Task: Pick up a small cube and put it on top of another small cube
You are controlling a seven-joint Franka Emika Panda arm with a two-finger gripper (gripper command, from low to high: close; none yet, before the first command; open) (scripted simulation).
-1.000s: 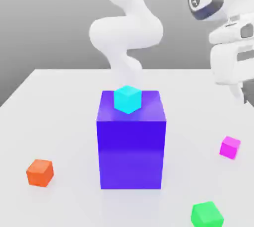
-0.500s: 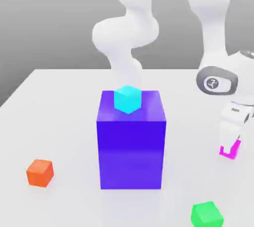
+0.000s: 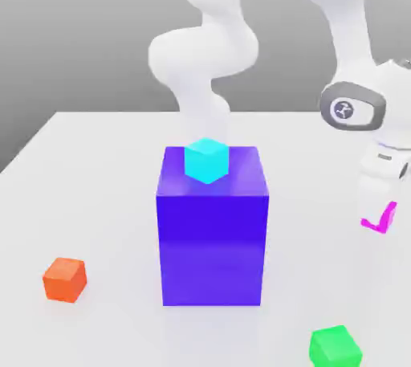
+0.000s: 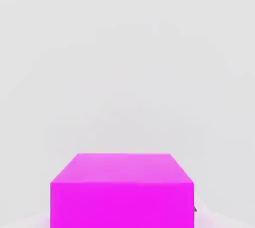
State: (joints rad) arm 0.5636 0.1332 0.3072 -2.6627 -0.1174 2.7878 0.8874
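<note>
Nearest on the worktop [image 3: 96, 165] sits a green cube [image 3: 335, 347], with an orange cube [image 3: 64, 279] toward the exterior view's left. At the exterior view's right the gripper [image 3: 379, 214] has its fingers clamped on the small cube [image 3: 386, 219], magenta and held just above the surface. Farther back, a cyan cube [image 3: 207, 160] rests on top of the large blue-purple block [image 3: 212, 229].

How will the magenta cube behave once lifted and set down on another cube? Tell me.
The magenta cube looks rigid, with sharp edges and flat faces, so it probably won't deform between the jaws of the gripper. Its flat faces suggest that it won't roll. Its smooth, glossy-looking sides could be slippery. On the cyan cube, of about the same size, it may tip if set off-centre.
</note>
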